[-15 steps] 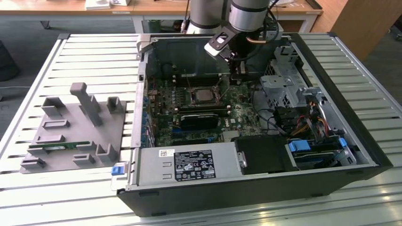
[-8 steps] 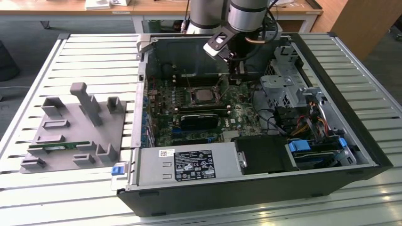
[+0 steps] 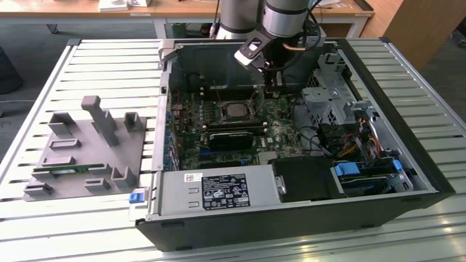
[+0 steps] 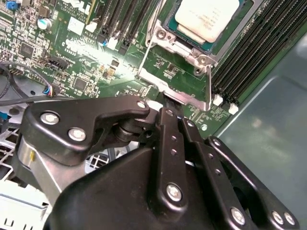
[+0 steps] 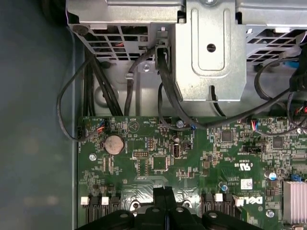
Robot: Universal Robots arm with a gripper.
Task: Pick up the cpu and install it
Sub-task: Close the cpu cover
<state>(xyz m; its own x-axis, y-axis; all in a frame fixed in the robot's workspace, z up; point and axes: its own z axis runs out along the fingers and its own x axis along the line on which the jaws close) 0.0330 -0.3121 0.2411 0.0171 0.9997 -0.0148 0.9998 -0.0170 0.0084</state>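
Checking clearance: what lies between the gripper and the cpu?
In the second wrist view, the socket's open metal frame lies between the gripper and the cpu.

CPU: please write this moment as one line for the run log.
cpu: lying in motherboard socket | end effector: shut, holds nothing, low over board close beside socket

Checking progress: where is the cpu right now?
In the exterior view the cpu lies seated on the motherboard, toward the exterior view's left of the gripper.

The second wrist view's edge crops the cpu.
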